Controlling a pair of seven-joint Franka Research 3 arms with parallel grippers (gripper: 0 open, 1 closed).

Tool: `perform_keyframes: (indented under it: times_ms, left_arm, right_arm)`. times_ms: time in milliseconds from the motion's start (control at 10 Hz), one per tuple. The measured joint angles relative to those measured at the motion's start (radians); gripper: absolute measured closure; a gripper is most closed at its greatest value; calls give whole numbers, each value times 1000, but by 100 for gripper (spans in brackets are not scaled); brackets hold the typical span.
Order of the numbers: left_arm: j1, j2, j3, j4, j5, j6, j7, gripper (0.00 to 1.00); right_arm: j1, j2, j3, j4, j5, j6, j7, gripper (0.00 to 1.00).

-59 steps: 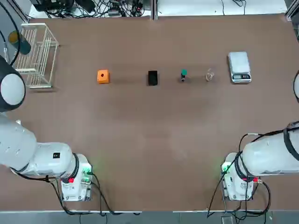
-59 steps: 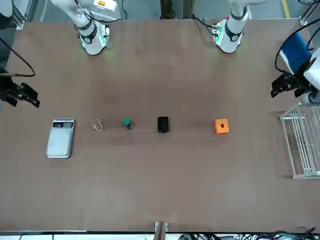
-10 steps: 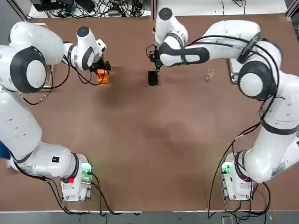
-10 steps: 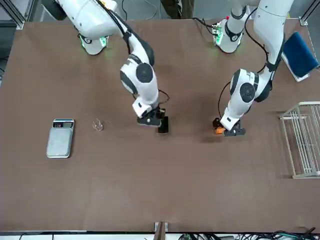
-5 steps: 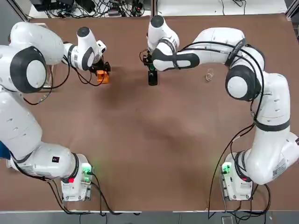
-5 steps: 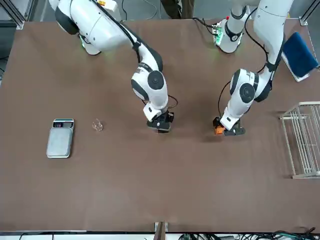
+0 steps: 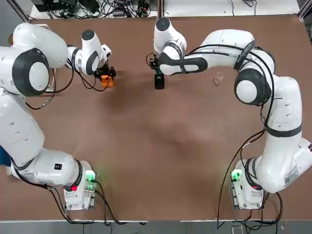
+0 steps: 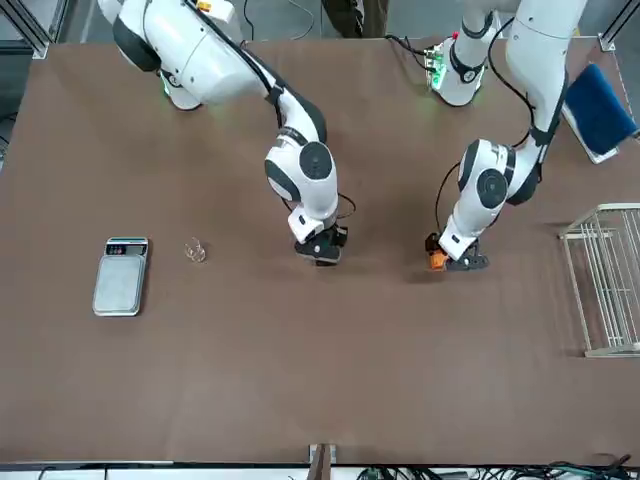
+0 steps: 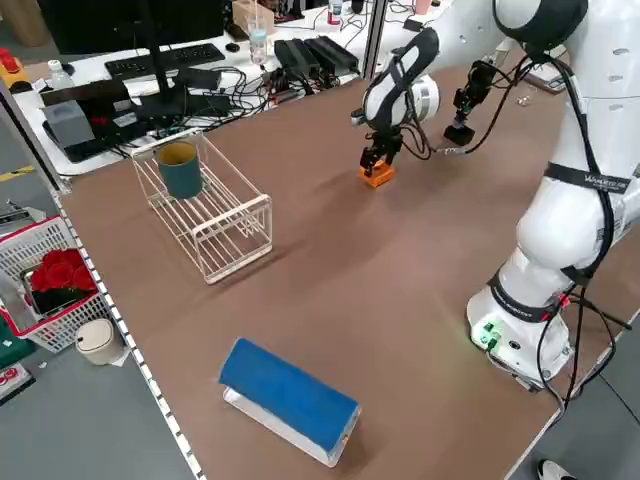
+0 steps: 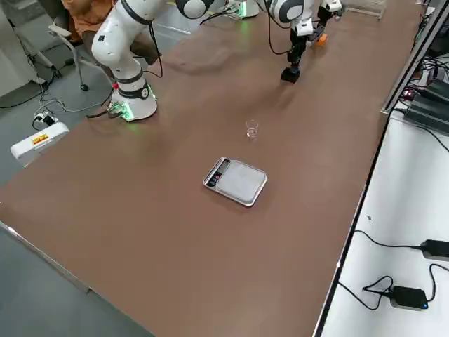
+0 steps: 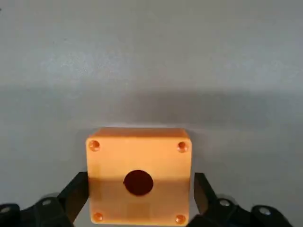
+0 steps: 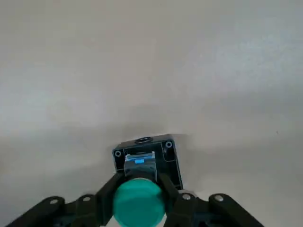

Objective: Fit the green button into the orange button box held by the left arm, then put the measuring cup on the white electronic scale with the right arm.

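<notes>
From here I see the right claw (image 12: 137, 189) gripping the green button (image 12: 138, 203), its round cap between the fingers, over the black block (image 12: 148, 156) at the far middle of the table (image 7: 161, 146). The left claw (image 11: 141, 189) stands wide around the orange button box (image 11: 138, 177), one finger on either side, the round hole unfilled. The measuring cup (image 10: 252, 128) sits on the table near the white electronic scale (image 10: 237, 181), both on the right arm's side.
</notes>
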Motion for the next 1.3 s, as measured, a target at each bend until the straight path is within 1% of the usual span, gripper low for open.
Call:
perform_keyframes:
  times_ms: [300, 500, 700, 800, 900, 1100, 1300]
  left_arm:
    - [0, 10, 0, 0, 5, 0, 0, 4]
    - [0, 17, 0, 2, 12, 0, 0, 9]
    - [0, 17, 0, 2, 18, 0, 0, 10]
    - [0, 18, 0, 4, 22, 0, 0, 13]
    - [0, 19, 0, 5, 24, 0, 0, 13]
    - [0, 20, 0, 11, 26, 0, 0, 13]
    - [0, 20, 0, 29, 26, -4, 0, 13]
  right_arm:
    - [5, 10, 0, -4, -9, -1, 26, 63]
    - [8, 11, 0, -13, -19, -1, 37, 63]
    - [8, 12, 0, -20, -24, -1, 49, 61]
    - [8, 12, 0, -23, -25, -1, 55, 59]
    - [8, 12, 0, -24, -25, -1, 62, 57]
    - [8, 12, 0, -24, -25, -1, 75, 46]
    - [8, 12, 0, -24, -25, 1, 78, 44]
